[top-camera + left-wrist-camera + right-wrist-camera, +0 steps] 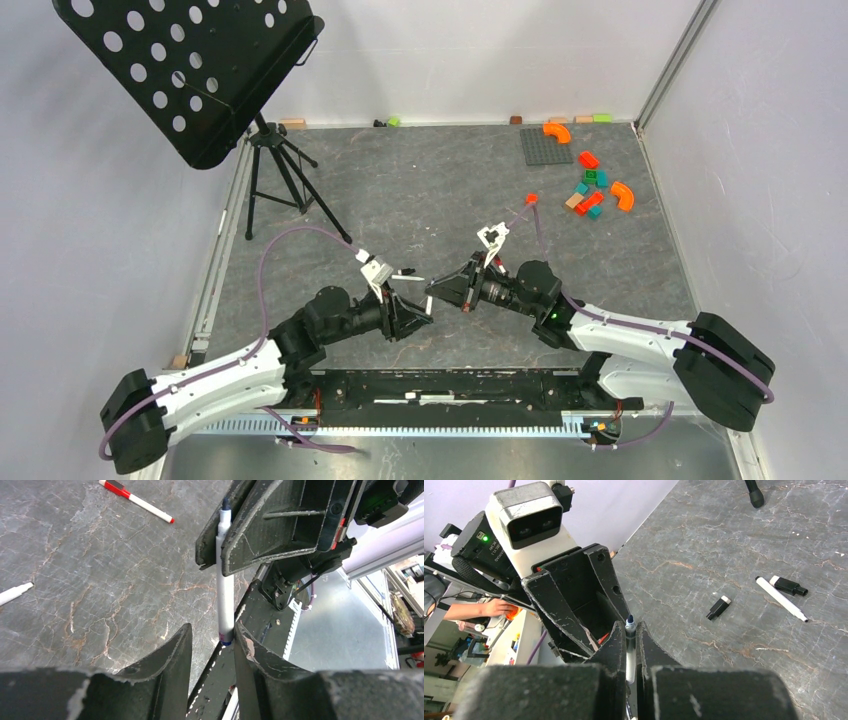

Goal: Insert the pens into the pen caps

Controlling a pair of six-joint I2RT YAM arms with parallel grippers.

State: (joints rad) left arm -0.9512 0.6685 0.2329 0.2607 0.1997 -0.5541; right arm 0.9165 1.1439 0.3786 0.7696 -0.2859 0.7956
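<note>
currently, item by item, from the fingers out:

- right gripper (630,632): fingers pressed together on the dark-tipped pen (225,590). it is pinched along the barrel and held off the table (724,540), between the two arms at the near middle. its tip is bare.
- left gripper (212,640): fingers spread either side of that pen's rear end. one pad is just beside the barrel and a gap shows at the other, so we judge it no grip.
- black cap (719,607): lying on the table left of the grippers, nothing in it.
- second black cap (789,586): just beside a white pen (781,599), apart from its tip, nothing in it.
- red pen (142,505): far right on the table, red cap on its tip. the small red piece at its other end is the rear plug.
- progress: we count one pen seated in a cap, the red one, so we judge every other capping is left to do.
</note>
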